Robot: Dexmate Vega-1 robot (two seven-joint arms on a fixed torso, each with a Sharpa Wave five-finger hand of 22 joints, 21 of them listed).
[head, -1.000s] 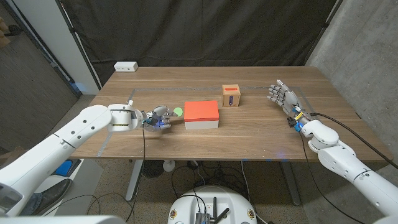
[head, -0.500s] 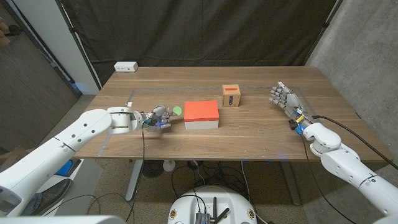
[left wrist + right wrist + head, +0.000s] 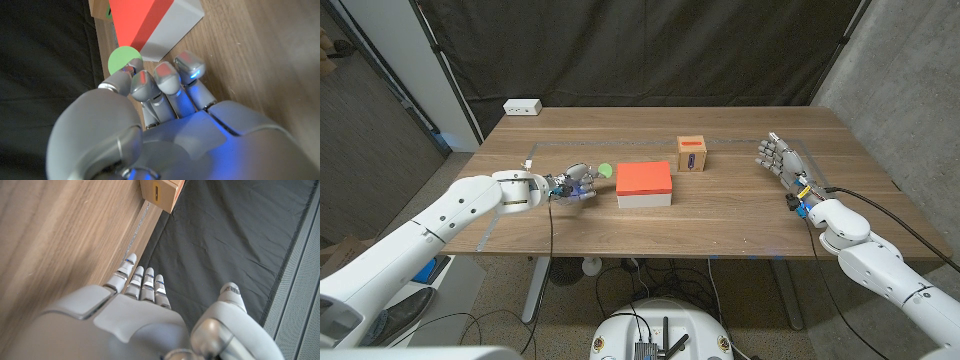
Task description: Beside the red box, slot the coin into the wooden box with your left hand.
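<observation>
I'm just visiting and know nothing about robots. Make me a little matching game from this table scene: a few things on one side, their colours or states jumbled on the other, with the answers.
Things:
1. coin
2. wooden box
3. left hand
4. right hand

States:
A. fingers apart, holding nothing
B. green, pinched at fingertips
C. stands behind the red box, slot on front
D. grips the coin left of the red box

Pairs: 1-B, 2-C, 3-D, 4-A

Overhead head view; close wrist views

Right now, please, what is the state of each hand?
Left hand: fingers pinch the green coin.
Right hand: open, holding nothing.
</observation>
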